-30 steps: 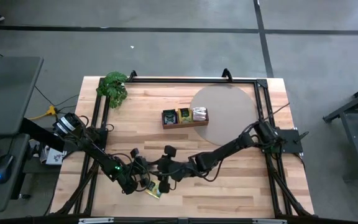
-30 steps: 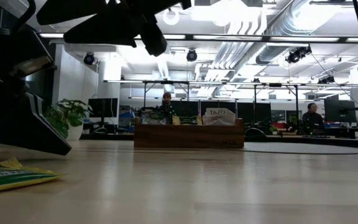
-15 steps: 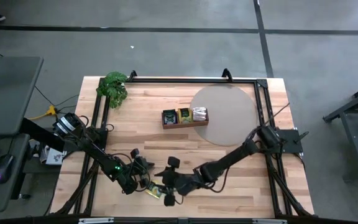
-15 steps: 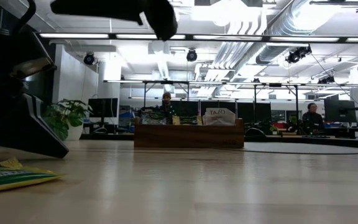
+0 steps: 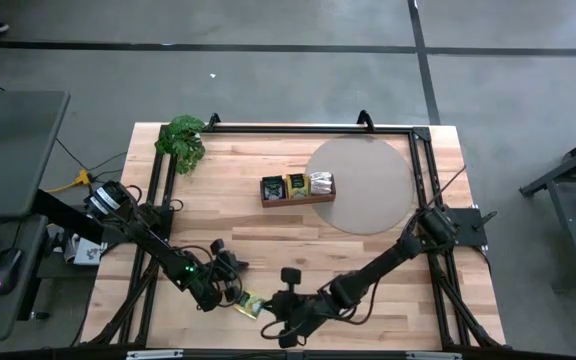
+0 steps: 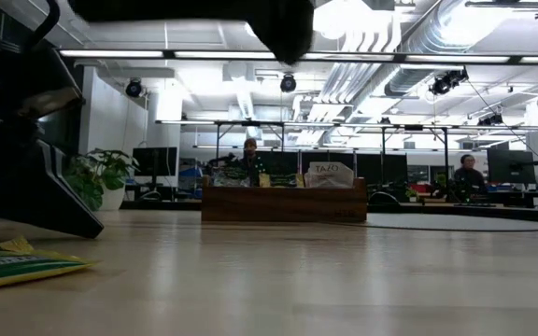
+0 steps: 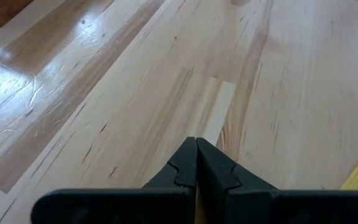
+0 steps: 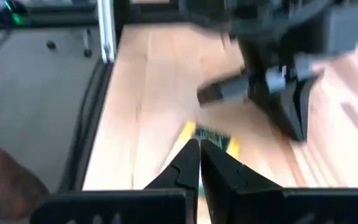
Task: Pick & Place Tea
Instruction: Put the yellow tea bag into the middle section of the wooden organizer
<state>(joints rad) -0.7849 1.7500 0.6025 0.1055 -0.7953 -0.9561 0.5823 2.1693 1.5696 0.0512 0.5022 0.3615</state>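
A yellow-green tea sachet (image 5: 248, 303) lies flat on the wooden table near its front edge; it also shows in the low view (image 6: 17, 266) and beyond my right fingers (image 8: 211, 134). My left gripper (image 5: 235, 290) hangs shut just to the sachet's far left, its fingertips (image 7: 196, 149) over bare wood. My right gripper (image 5: 266, 312) is shut just to the right of the sachet and above it, pointing toward the table's left edge (image 8: 197, 144). More tea sachets (image 5: 295, 184) stand in the brown tray (image 5: 297, 199).
The wooden tray (image 6: 283, 202) stands mid-table beside a round grey mat (image 5: 363, 185). A leafy plant (image 5: 183, 140) sits at the far left corner. Black frame rails (image 5: 298, 128) run along the table's edges. People (image 6: 468, 173) sit in the room behind.
My right gripper has swung from mid-table toward the near edge and has come level with the sachet, on its right. The sachet and my left gripper have stayed where they were.
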